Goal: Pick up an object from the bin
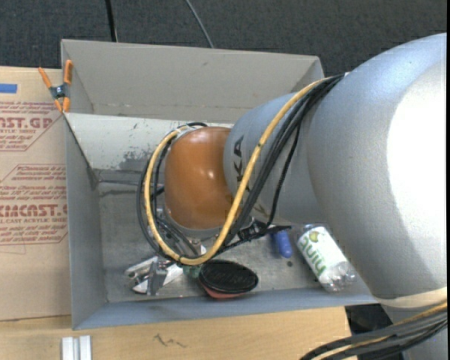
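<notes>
Grey bin [195, 70] — we list the tool [156, 274] set low at the lower-left floor, presumably to reach flat-lying things, its grip we cannot tell — likeliest pick, a black oval disc [227, 277], just beside it.

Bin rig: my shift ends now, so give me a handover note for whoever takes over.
Claw: low at the lower-left part of the bin floor; open or shut cannot be told; no thing seen held.
Things: black oval disc with red rim just right of the claw; small blue piece and white-and-green bottle further right.
Done: arm is down in the bin.
Left: grasp and lift one thing.
</notes>
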You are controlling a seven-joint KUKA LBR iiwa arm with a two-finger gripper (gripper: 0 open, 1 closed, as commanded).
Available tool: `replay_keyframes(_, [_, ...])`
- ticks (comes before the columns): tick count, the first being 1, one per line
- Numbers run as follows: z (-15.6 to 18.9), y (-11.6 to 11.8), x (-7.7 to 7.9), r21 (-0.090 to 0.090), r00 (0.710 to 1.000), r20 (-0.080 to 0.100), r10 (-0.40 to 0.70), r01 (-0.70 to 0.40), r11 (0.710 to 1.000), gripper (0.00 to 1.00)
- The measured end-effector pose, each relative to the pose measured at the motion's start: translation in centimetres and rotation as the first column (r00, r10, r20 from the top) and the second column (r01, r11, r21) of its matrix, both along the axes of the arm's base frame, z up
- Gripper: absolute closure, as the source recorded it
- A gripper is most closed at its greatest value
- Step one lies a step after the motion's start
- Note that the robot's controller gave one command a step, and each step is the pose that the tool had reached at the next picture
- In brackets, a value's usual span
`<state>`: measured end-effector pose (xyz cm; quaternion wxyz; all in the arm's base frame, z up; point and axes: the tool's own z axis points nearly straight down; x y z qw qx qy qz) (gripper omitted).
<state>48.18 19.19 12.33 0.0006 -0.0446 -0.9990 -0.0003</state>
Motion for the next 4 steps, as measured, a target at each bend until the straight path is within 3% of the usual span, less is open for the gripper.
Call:
replay_keyframes(2, [0.0,0.0,0.0,0.000,1.000,0.000,0.002,-0.002,1.000,0.00])
replay_keyframes(3, [0.1,-0.1,1.8,-0.001,0.984,0.001,0.179,-0.179,0.984,0.00])
replay_keyframes(4, [-5.0,1.0,0.7,0.000,0.914,0.011,0.405,-0.405,0.914,1.00])
